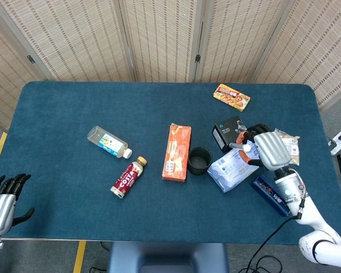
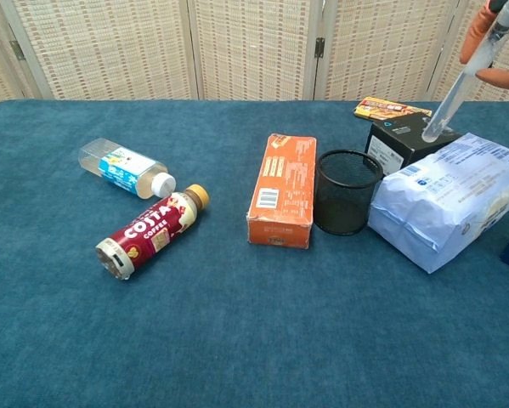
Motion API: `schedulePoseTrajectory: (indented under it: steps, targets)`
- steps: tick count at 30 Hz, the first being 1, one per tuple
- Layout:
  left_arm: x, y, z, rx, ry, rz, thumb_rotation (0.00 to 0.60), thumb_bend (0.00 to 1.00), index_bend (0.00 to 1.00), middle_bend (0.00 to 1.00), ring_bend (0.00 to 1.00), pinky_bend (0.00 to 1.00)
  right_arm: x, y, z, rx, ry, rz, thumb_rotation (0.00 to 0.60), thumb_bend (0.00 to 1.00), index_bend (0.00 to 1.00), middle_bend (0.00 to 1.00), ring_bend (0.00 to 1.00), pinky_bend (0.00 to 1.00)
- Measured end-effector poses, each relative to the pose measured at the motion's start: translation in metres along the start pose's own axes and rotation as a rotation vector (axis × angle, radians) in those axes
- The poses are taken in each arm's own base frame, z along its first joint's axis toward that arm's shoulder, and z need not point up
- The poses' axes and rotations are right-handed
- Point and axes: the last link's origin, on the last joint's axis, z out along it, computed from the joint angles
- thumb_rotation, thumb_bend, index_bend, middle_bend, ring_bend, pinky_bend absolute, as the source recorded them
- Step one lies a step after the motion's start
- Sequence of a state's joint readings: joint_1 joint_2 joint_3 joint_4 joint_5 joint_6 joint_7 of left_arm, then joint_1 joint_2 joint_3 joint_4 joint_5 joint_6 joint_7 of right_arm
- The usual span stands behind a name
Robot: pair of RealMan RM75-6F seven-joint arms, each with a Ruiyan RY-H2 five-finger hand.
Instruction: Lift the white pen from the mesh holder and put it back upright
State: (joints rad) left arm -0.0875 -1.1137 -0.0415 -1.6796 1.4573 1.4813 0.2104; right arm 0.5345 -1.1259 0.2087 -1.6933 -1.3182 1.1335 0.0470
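The black mesh holder (image 1: 199, 160) (image 2: 346, 204) stands upright and empty on the blue table, just right of the orange box. My right hand (image 1: 270, 149) (image 2: 494, 53) grips the upper end of the white pen (image 1: 242, 147) (image 2: 458, 89) between orange-tipped fingers. The pen hangs in the air, tilted, with its lower tip over the black box, to the right of and behind the holder. It touches nothing below. My left hand (image 1: 2, 202) rests at the table's near left corner, holding nothing; the chest view does not show it.
An orange box (image 1: 176, 152) lies left of the holder. A blue-white bag (image 1: 230, 170) and a black box (image 1: 227, 131) crowd its right side. A Costa bottle (image 1: 128, 177) and a clear bottle (image 1: 108, 141) lie further left. A snack packet (image 1: 231, 96) lies behind.
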Motion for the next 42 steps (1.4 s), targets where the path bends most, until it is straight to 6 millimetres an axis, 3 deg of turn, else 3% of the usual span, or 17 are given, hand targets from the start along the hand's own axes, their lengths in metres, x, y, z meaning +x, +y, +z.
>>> schedulePoseTrajectory:
  steps: [8, 12, 16, 26, 29, 34, 42]
  targets:
    - [0.006, -0.004, 0.006, 0.017, 0.056, 0.011, 0.6, 0.25, 0.18, 0.18, 0.19, 0.12, 0.004, -0.013, -0.009, -0.018, -0.08, 0.563, 0.6, 0.35, 0.7, 0.52, 0.28, 0.22]
    - [0.008, -0.002, 0.007, 0.012, 0.079, -0.001, 0.6, 0.25, 0.18, 0.18, 0.19, 0.12, 0.008, -0.013, -0.013, -0.036, -0.109, 0.696, 0.6, 0.35, 0.7, 0.52, 0.28, 0.22]
    - [0.009, -0.001, 0.008, 0.007, 0.091, 0.0, 0.6, 0.25, 0.18, 0.18, 0.19, 0.12, 0.009, -0.01, -0.013, -0.037, -0.099, 0.664, 0.6, 0.35, 0.7, 0.52, 0.28, 0.22]
    - [0.008, -0.001, 0.007, 0.014, 0.08, 0.002, 0.6, 0.25, 0.18, 0.18, 0.19, 0.12, 0.01, -0.001, -0.006, 0.015, 0.07, 0.118, 0.6, 0.35, 0.71, 0.52, 0.28, 0.22]
    - [0.008, -0.001, 0.007, 0.015, 0.075, 0.003, 0.6, 0.25, 0.18, 0.18, 0.19, 0.12, 0.009, -0.002, -0.005, 0.018, 0.091, 0.072, 0.6, 0.35, 0.71, 0.52, 0.28, 0.22]
    - [0.007, -0.002, 0.007, 0.016, 0.072, 0.002, 0.6, 0.25, 0.18, 0.18, 0.19, 0.12, 0.004, -0.008, -0.005, 0.016, 0.054, 0.209, 0.6, 0.35, 0.71, 0.52, 0.28, 0.22]
    - [0.006, -0.003, 0.006, 0.022, 0.064, 0.001, 0.6, 0.25, 0.18, 0.18, 0.19, 0.12, 0.004, -0.026, -0.006, -0.012, -0.099, 0.598, 0.6, 0.35, 0.71, 0.52, 0.28, 0.22]
